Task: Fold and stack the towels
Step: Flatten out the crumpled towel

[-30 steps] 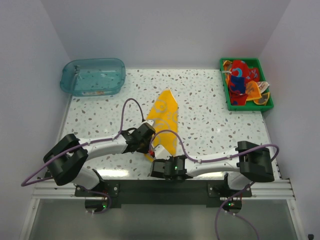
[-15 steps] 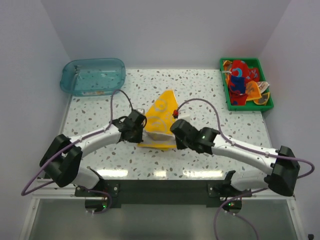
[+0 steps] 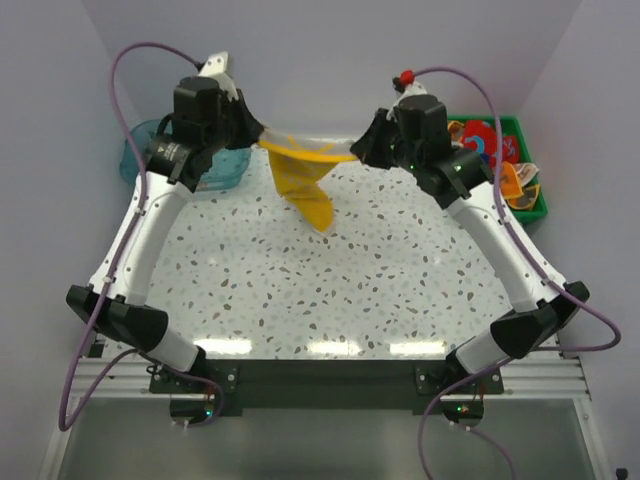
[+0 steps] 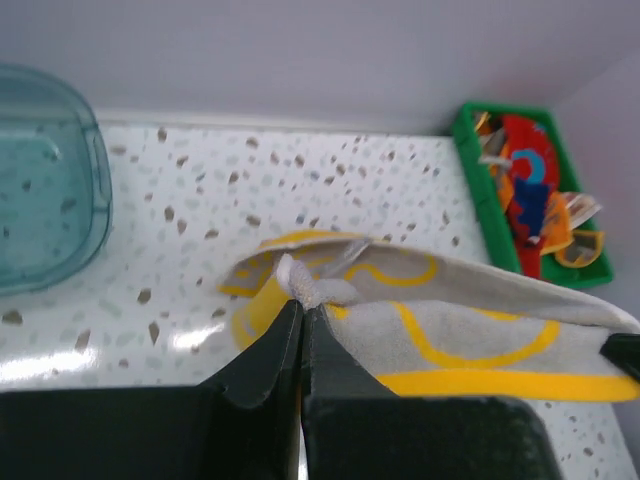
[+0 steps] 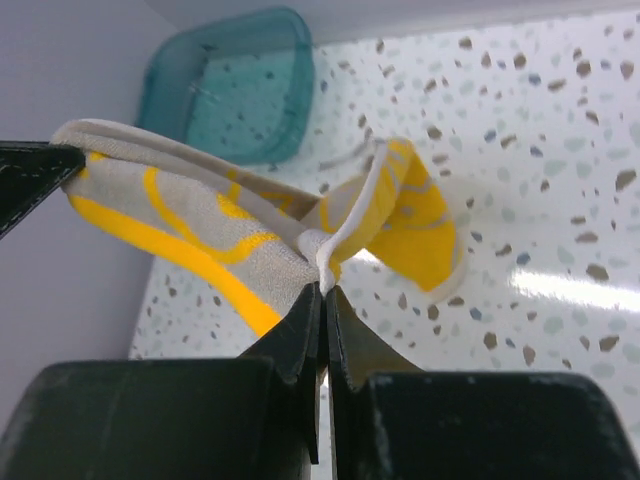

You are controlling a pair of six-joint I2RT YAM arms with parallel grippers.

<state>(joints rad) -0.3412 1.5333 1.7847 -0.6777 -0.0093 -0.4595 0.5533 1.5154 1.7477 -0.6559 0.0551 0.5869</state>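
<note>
At twelve o'clock the left pincer (image 4: 302,308) and right pincer (image 5: 322,290) each pinch a corner of the yellow towel (image 3: 300,180), stretching it above the surface (image 3: 330,290), likely to spread it flat for folding. The other towels (image 3: 482,160) sit in the green tray (image 3: 497,121) at two o'clock.

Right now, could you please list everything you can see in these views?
Printed cloth towel: one, yellow and cream, held aloft, stretched across the far side.
Rectangular plastic tray: one, green, far right corner.
Crumpled cloth towels: several, red, orange, blue, piled in that tray.
Clear plastic tub: one, teal, far left corner.
Speckled table: one, white, beneath everything.
Left end effector: one, black, shut on towel corner.
Right end effector: one, black, shut on opposite end.
</note>
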